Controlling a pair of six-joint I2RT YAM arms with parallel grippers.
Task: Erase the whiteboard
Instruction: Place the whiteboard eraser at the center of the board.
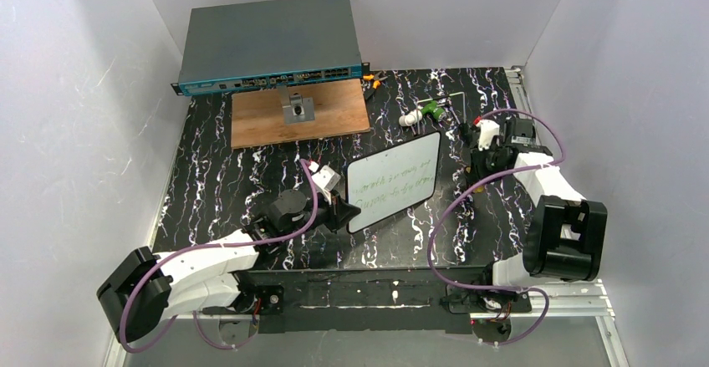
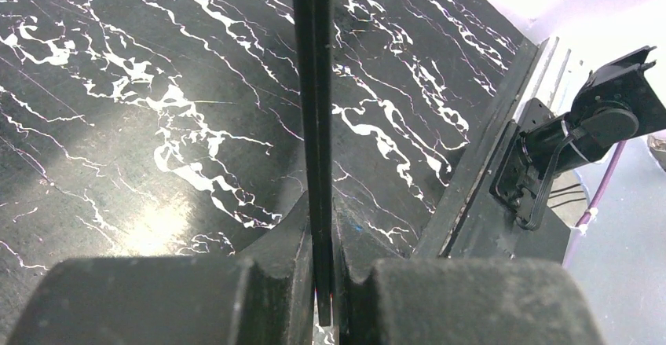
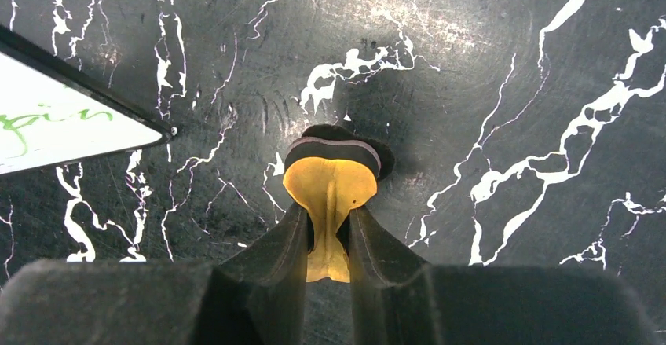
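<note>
The whiteboard (image 1: 393, 180) is a white rectangle with green handwritten lines, held up slantwise above the middle of the black marbled table. My left gripper (image 1: 341, 213) is shut on its near-left edge. In the left wrist view the board (image 2: 314, 125) shows edge-on as a thin dark strip clamped by the left gripper (image 2: 326, 282). My right gripper (image 1: 485, 145) is right of the board's far corner. It is shut on a yellow eraser (image 3: 330, 184) with a dark pad at its far end, squeezed in the right gripper (image 3: 328, 239) above the table. A whiteboard corner (image 3: 63, 117) with green ink lies to its left.
A grey-blue network switch (image 1: 267, 45) stands at the back left. In front of it lies a brown wooden board (image 1: 334, 116) bearing a small grey metal part (image 1: 298, 109). A green and white marker (image 1: 422, 114) and an orange-handled tool (image 1: 372, 79) lie behind the whiteboard.
</note>
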